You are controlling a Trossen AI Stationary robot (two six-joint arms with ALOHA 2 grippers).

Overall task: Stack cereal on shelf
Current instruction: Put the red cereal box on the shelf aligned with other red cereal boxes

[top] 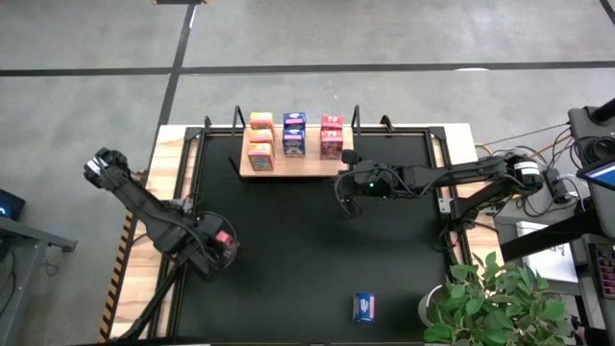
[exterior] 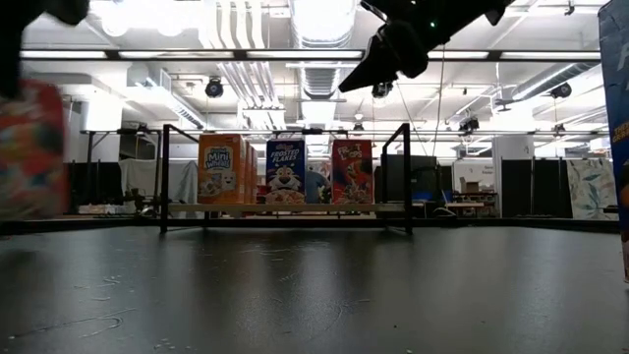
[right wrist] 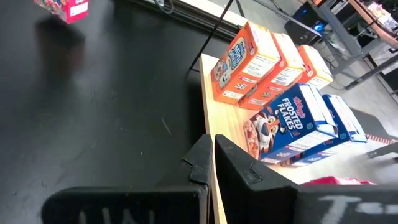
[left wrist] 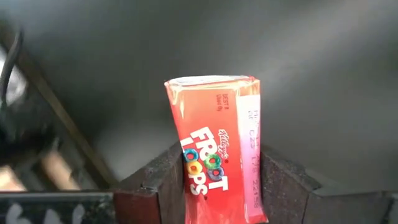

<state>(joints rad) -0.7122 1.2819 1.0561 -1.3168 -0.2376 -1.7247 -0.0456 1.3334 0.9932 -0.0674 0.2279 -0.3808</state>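
Seven cereal boxes on the shelf point(top: 293, 165); one blue box point(top: 364, 307) near the worktop's front edge. Left claw point(top: 223, 242) clamps a Froot Loops box point(left wrist: 217, 162); right claw point(top: 344, 197) together.

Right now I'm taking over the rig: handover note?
Left gripper: closed on a red Froot Loops box, at the mat's left front.
Right gripper: shut, empty, hanging just in front of the shelf.
Done: three orange boxes, two blue and two red stand on the shelf.
Left: shelve the held red box, then the blue box lying at the mat's front.
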